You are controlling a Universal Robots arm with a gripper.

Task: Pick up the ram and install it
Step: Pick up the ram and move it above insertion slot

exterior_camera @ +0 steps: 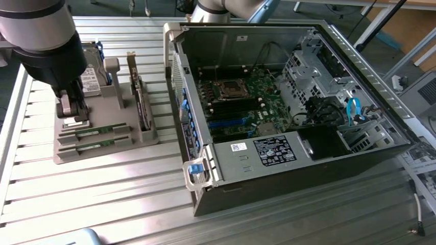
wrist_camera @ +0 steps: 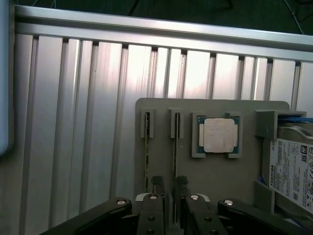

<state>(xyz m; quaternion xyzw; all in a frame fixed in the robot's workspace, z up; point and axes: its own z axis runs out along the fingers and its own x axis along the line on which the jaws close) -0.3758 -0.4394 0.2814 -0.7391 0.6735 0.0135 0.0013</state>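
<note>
A: Gripper (wrist_camera: 169, 185) status?
B: Jaws apart, nothing held. It's close above the grey holder (wrist_camera: 215, 181).
A: Ram?
B: Ram (wrist_camera: 174, 147) stands on edge in a holder slot, btw the fingers (wrist_camera: 157, 186). Long axis runs straight away from the gripper, crosswise to the jaw gap.
A: Further out?
B: 2nd stick (wrist_camera: 146, 147) is just beside it, outside the jaws. Processor (wrist_camera: 218, 135) is on the ram's other side. Hard drive (wrist_camera: 293, 171) sits at the holder's edge, and the PC case (exterior_camera: 238, 153) is off the holder.
</note>
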